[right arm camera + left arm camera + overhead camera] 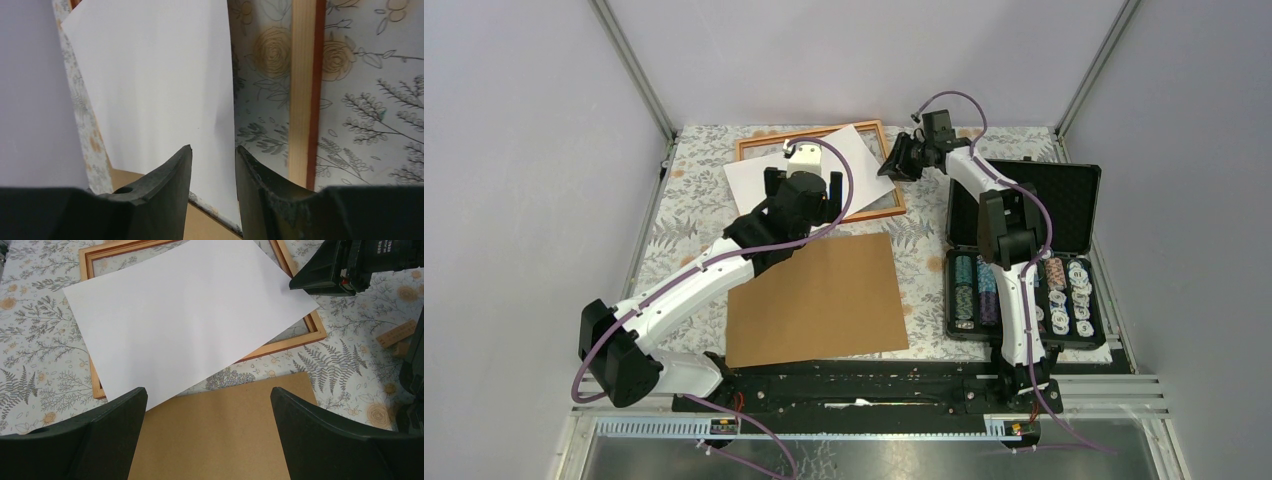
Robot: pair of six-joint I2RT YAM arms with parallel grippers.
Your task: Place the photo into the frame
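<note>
The counter [686, 215] under its leaf-print cloth shows bare strips along the left of the overhead view and between the frame and the black case [1064, 190], whose lid stands open at the right edge. The brown backing board [824, 300] lies flat in the lower centre, its near edge close to the arm bases.

The photo [856, 152] lies white back up in the upper centre, turned askew across the frame [282, 346]. In the left wrist view its left corner hangs out past the frame's left rail, its right corner crosses the right rail, and its near corner reaches the board's far edge. The frame's near-right corner and part of its far rail stay uncovered.

The left arm stretches diagonally from the lower left, and the left hand [208, 392] hovers over the meeting of board and photo, spread wide and holding nothing. The right arm reaches up along the case and bends left. The right hand [214, 150] is tipped down at the frame's right rail, narrow, with a clear gap between its fingertips, and the photo's edge runs into that gap. A small wooden block [397, 333] lies on the cloth at the right of the left wrist view.
</note>
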